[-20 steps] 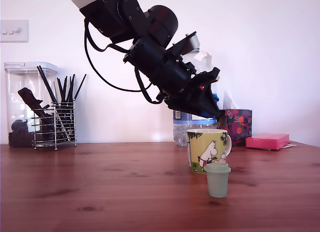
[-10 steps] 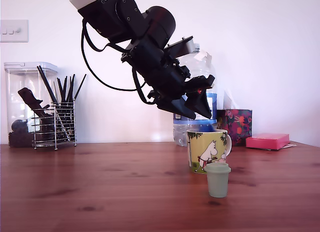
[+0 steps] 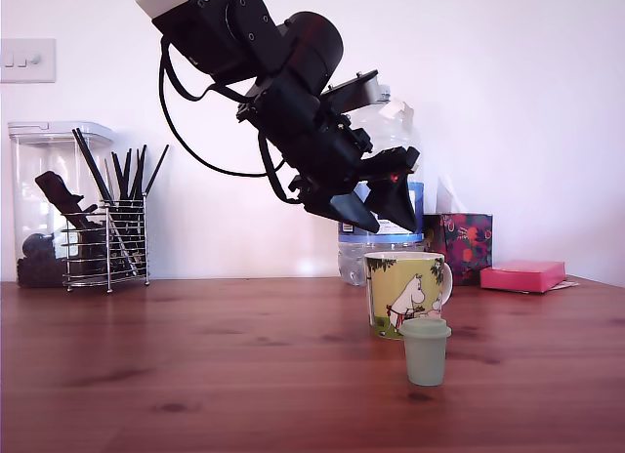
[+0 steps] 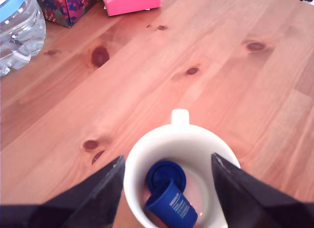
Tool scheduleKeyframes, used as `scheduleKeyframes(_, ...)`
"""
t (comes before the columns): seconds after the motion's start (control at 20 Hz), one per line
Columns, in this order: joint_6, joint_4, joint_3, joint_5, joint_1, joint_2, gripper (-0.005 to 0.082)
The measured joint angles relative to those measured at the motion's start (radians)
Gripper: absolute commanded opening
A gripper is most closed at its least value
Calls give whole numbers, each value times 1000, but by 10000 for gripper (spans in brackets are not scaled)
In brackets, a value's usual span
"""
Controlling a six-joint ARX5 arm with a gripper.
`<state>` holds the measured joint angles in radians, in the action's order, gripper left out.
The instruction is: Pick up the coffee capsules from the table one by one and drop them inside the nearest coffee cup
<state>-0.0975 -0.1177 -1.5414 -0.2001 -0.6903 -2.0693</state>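
Jaws are being held wide apart and empty, directly above the coffee cup (image 3: 405,295), with clear air between their tips and the rim in the exterior view. A dark blue capsule (image 4: 170,204) is being shown lying tilted inside the cup. A round blue shape beside it may be a second pod, but this cannot be settled. The sage green capsule (image 3: 425,350) is standing rim-up on the bench (image 3: 195,365), just in front of the cup on the camera side; contact between the two cannot be judged.

Hazard: the gap between pod and cup wall is being judged narrow. During a descent, the far jaw could strike the rim or nudge the cup. The light pod could also be toppled and sent rolling.

Clearance: open bench is being offered toward the exterior view's left and toward the camera. Behind the cup and toward the exterior view's right, room is being limited by the water bottle (image 4: 14,31), the patterned box (image 3: 467,240) and the pink box (image 3: 522,274).
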Motion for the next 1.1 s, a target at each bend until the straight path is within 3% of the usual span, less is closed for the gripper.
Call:
scheduleKeyframes(0.1,-8,-23,0,0,0,0,28)
scheduleKeyframes(0.15,-10,-35,0,0,0,0,-25)
scheduleKeyframes(0.35,-10,-55,0,-19,8,2,-17)
scheduleKeyframes(0.6,-10,-17,18,-129,26,13,-19)
scheduleKeyframes(0.8,-10,151,238,-137,34,150,-19)
scheduleKeyframes(1.1,12,510,639,-200,34,429,-19)
